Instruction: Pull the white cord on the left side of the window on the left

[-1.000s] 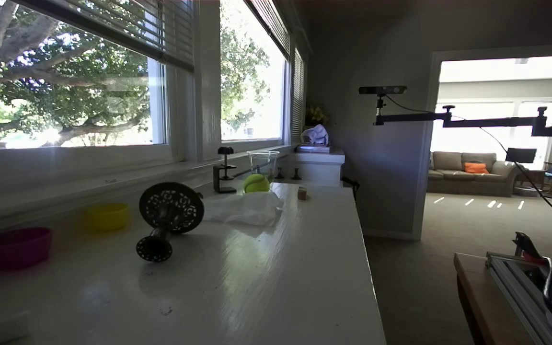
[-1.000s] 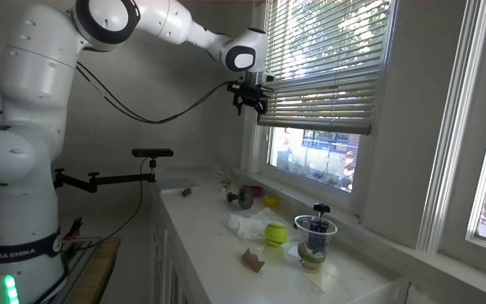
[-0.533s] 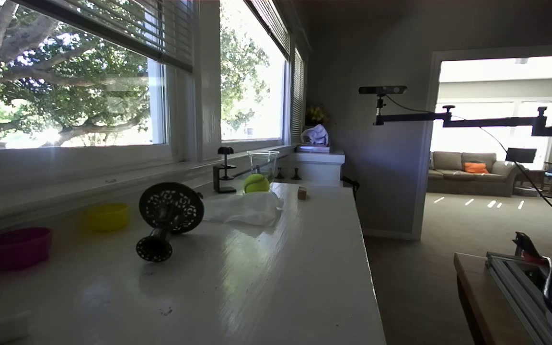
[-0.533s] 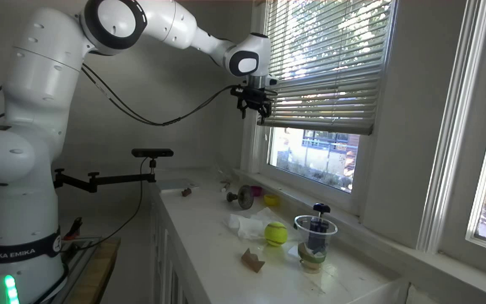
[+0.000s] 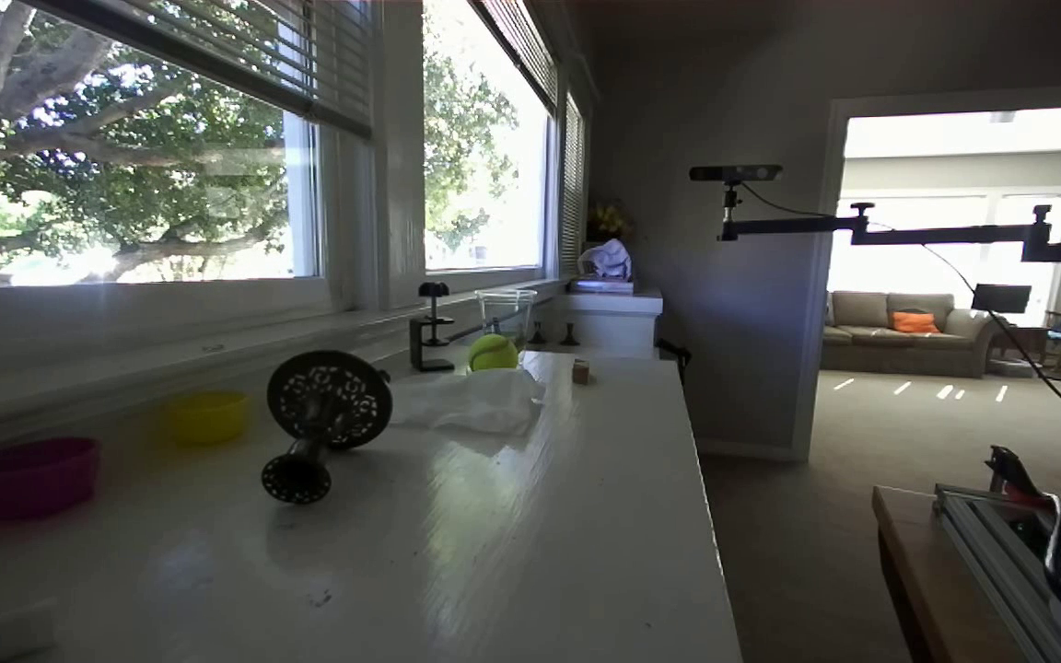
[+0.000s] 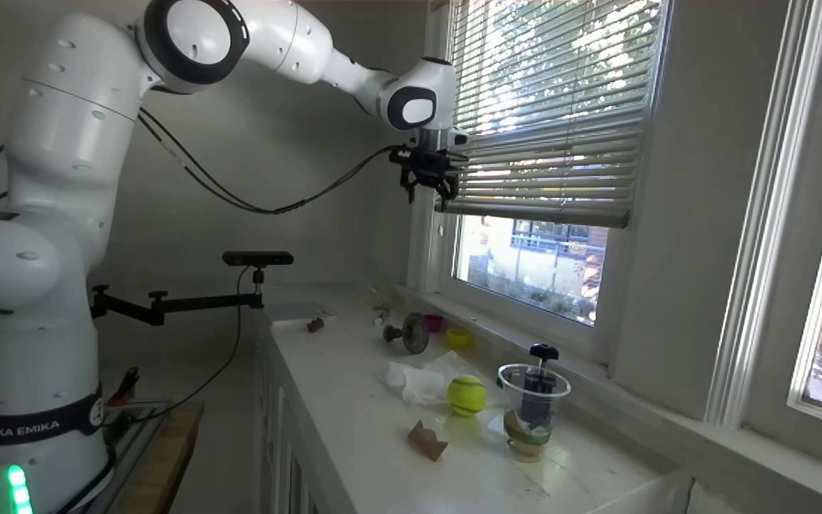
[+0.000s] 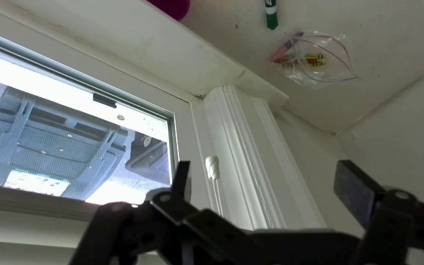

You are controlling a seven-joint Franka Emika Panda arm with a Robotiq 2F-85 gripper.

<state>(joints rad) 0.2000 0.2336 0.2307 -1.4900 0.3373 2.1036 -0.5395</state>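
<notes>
One tennis ball, a clear cup, a yellow bowl & a magenta bowl sit on the white counter below the window, and in an ext. view we see a sofa thru a doorway. Wrist cam alone gives us crayons in a clear bag, while the arm's bend shows only in an ext. view. The white cord hangs at the window's L side, just beside the moulding, twin strands ending in a grooved white pull, and we find the gripper w/ fingers apart, cord between them in the wrist view, tho whether they touch it we can't tell.
</notes>
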